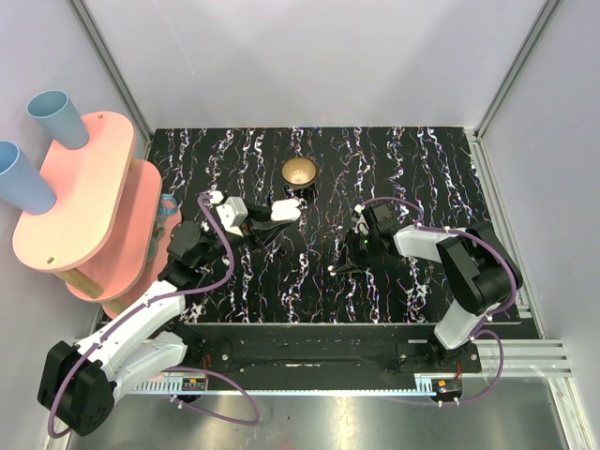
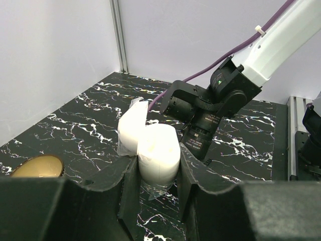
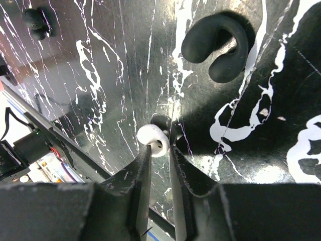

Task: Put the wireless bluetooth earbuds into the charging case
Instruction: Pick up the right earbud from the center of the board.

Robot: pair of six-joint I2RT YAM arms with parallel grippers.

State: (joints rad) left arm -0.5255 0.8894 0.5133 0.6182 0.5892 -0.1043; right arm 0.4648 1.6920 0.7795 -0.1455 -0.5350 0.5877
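The white charging case (image 2: 158, 153) stands between my left gripper's (image 2: 158, 163) fingers with its lid (image 2: 131, 128) hinged open to the left. The left gripper is shut on it. In the top view the case (image 1: 287, 209) is held just below the bowl, with the left gripper (image 1: 279, 216) around it. My right gripper (image 3: 160, 146) points down at the tabletop, its fingertips part open at a small white earbud (image 3: 154, 139). In the top view that earbud (image 1: 331, 270) is a speck at the right gripper's (image 1: 335, 266) tip. I cannot make out a second earbud.
A brass bowl (image 1: 299, 171) sits at the back centre and also shows in the left wrist view (image 2: 37, 165). A black C-shaped piece (image 3: 215, 45) lies on the marbled top beyond the right fingers. A pink shelf (image 1: 80, 192) with blue cups (image 1: 56, 117) stands at the left.
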